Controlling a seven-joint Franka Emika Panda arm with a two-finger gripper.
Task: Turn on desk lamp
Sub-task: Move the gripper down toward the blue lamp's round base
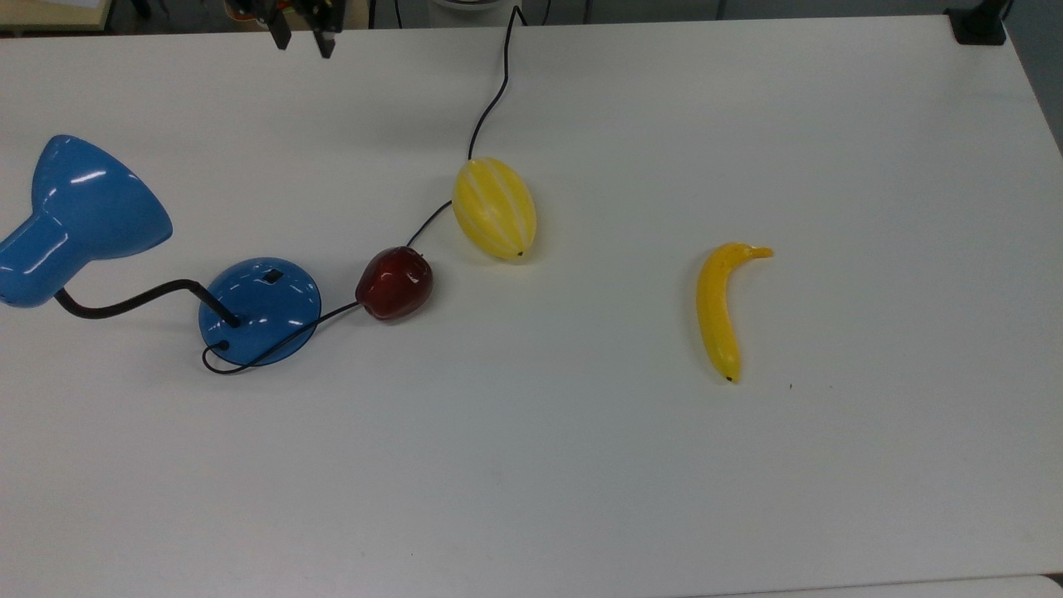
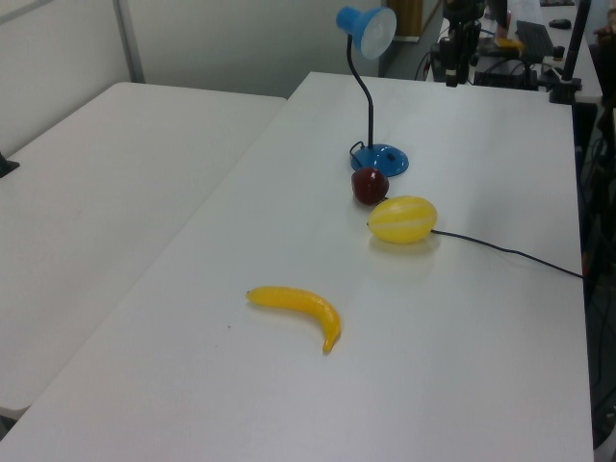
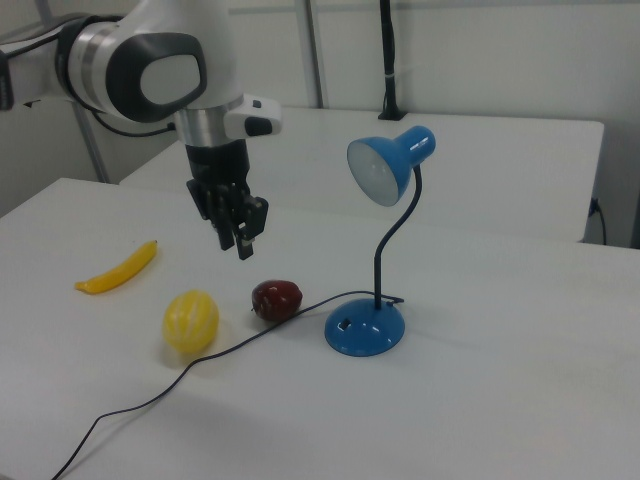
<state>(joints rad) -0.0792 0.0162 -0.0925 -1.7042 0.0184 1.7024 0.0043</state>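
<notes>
The desk lamp stands on the white table with its blue cone shade (image 1: 83, 208) at the top view's left and its round blue base (image 1: 262, 309) beside it. A small dark switch (image 1: 271, 276) sits on the base. A bent black gooseneck (image 3: 398, 235) holds the shade (image 3: 385, 165) up, and the bulb looks unlit. The thin black cord (image 1: 492, 104) runs from the base to the table's far edge. My gripper (image 1: 301, 41) hangs open and empty in the air, far from the base, near the far table edge in the top view. It also appears near the far table edge in the left view (image 2: 452, 69).
A red apple (image 1: 395, 282) and a striped yellow melon (image 1: 494, 208) lie along the cord, right of the base in the top view. A banana (image 1: 718, 311) lies further to the top view's right. A black mount (image 1: 980, 25) sits at the far right corner.
</notes>
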